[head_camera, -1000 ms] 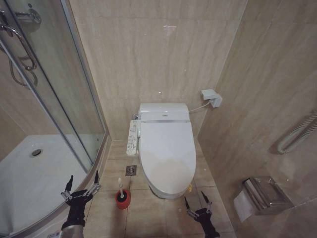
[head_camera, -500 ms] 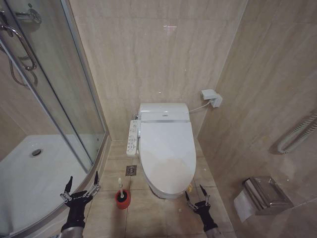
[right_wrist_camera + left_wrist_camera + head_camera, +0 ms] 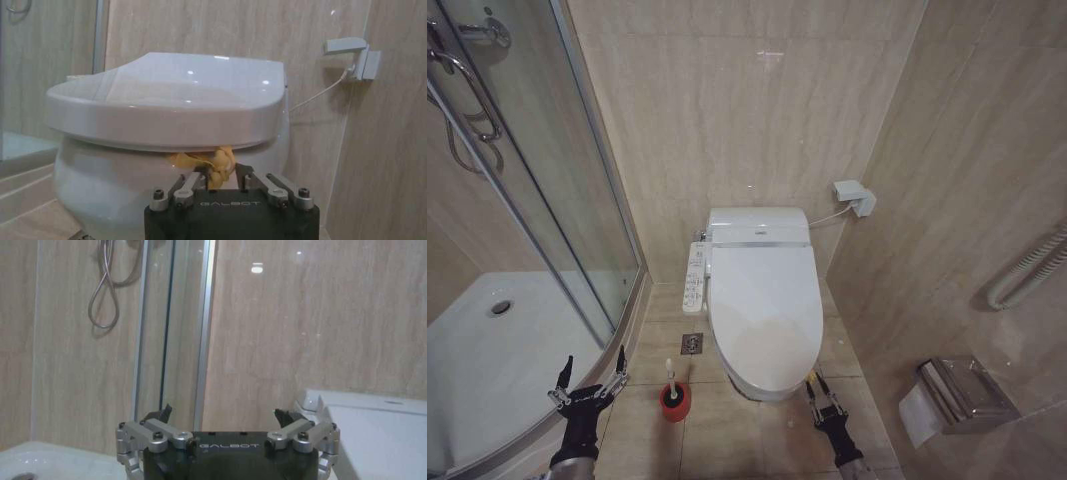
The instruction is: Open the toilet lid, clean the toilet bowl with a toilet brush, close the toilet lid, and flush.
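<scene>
The large glossy white oval plastic toilet lid (image 3: 765,305) lies shut over the white ceramic toilet bowl (image 3: 120,185). At its front rim, low on the robot's right side, hangs a small yellow fabric tag (image 3: 203,161). The right gripper (image 3: 819,393) sits right at that tag, its fingers (image 3: 189,181) closing around the yellow loop; they do not grip it yet. The left gripper (image 3: 589,374) hovers near the curved glass shower door (image 3: 577,200), fingers spread wide, idle. The small toilet brush with its thin white handle (image 3: 669,375) stands in its red round holder (image 3: 675,401) on the tiled floor between the two arms. The risk I see: the tag is thin and floppy, so a shallow pinch could slip off, or the lid could drop back with a bang.
</scene>
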